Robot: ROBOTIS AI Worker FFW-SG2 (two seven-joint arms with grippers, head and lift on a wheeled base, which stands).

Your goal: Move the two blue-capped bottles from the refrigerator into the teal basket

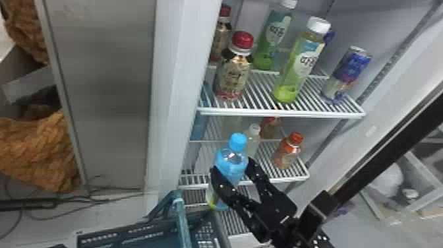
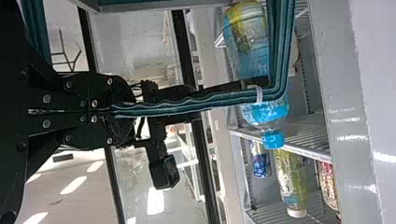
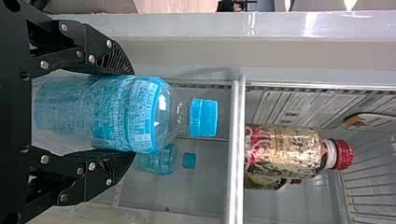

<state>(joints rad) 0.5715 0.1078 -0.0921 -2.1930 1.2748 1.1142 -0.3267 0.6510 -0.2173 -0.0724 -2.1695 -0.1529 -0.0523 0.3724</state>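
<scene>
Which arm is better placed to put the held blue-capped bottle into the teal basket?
Right, I'd judge: the right gripper holds the bottle between its fingers, with the basket lower and to the left. The left gripper is shut on the basket's handle, so it looks better suited to steadying the basket.

Looking forward and down from the robot's head, one camera takes in the open refrigerator (image 1: 174, 82) and teal basket (image 1: 164, 227). The left wrist camera looks past the basket's near handle (image 2: 187, 106) toward the shelves (image 1: 280, 114); the right faces them up close. All three share the blue-capped bottle (image 1: 230, 165) in the right hand (image 1: 232, 166).
</scene>
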